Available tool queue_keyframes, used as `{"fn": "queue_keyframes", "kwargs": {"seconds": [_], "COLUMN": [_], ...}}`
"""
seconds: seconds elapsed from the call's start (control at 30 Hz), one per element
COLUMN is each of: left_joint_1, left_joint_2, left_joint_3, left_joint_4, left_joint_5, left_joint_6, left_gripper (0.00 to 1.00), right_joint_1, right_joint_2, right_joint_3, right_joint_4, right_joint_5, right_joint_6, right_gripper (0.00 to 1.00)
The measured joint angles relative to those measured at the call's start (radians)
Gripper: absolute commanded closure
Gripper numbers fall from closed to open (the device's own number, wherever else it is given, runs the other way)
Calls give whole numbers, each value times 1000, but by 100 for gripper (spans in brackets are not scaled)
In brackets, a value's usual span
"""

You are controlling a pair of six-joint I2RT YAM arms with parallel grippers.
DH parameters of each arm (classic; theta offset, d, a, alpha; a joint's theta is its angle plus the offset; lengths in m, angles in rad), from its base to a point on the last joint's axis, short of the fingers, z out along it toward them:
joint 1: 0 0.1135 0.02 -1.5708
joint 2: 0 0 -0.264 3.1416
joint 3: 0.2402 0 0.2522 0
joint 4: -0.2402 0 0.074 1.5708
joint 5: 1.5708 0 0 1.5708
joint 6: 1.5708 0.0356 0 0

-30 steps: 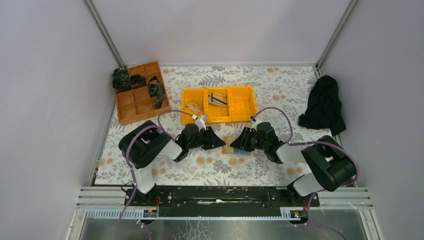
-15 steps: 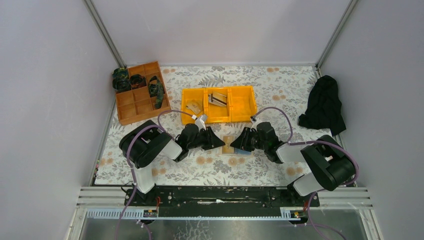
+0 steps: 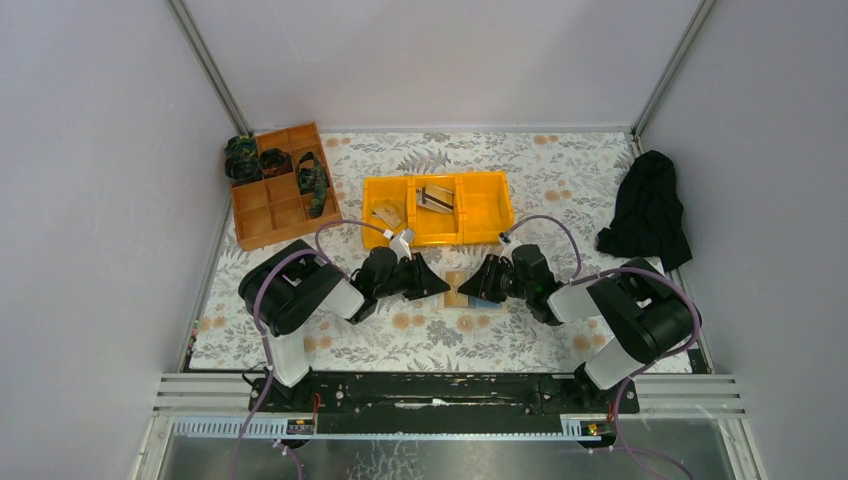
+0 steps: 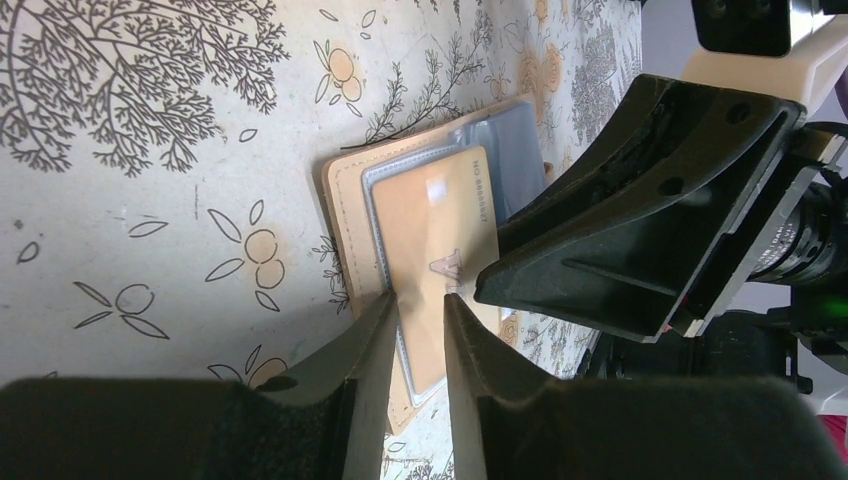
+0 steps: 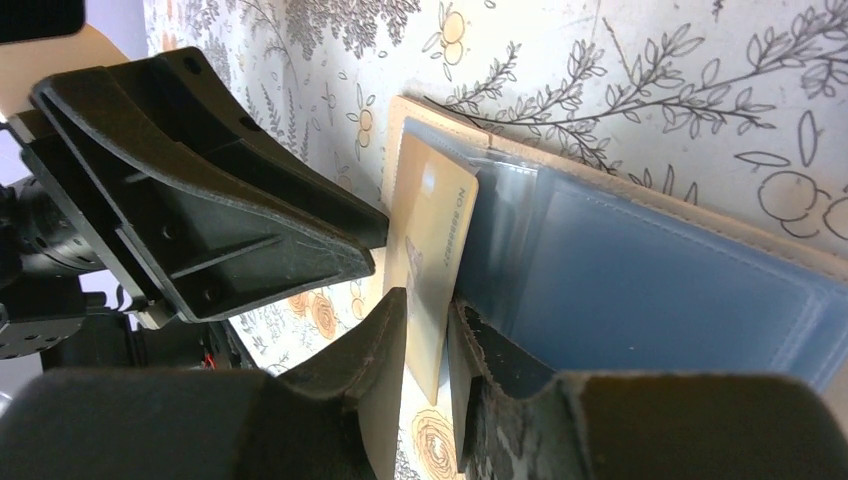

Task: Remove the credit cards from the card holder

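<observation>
**Both grippers meet over the open card holder**

The card holder (image 3: 470, 291) lies open mid-table on the flower-printed cloth (image 3: 560, 180), near the yellow bin (image 3: 485, 205), with pale walls (image 3: 440, 60) on three sides. A tan card (image 4: 437, 240) rests on its left half. The left gripper (image 4: 418, 310) and right gripper (image 5: 428, 335) each show a narrow gap with the card in it. I cannot tell whether either pinches it.

The card holder (image 4: 345, 215) looks matt tan leather outside, glossy translucent blue plastic inside. The tan card (image 4: 440, 230) is smooth and faintly shiny.
</observation>
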Motion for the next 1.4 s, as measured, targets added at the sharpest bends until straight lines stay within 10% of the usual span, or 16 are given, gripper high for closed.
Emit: {"fn": "queue_keyframes", "kwargs": {"seconds": [0.73,1.4], "left_joint_1": [2,8], "left_joint_2": [21,39], "left_joint_3": [17,7], "left_joint_4": [10,48], "left_joint_5": [14,39], "left_joint_6": [-5,-45], "left_gripper": [69,70], "right_joint_1": [0,-18], "right_joint_2": [52,-178], "right_joint_3": [1,2], "right_joint_4": [106,-221], "right_joint_5": [-69,13], "right_joint_6": [44,-102], "right_gripper": [72,70]}}
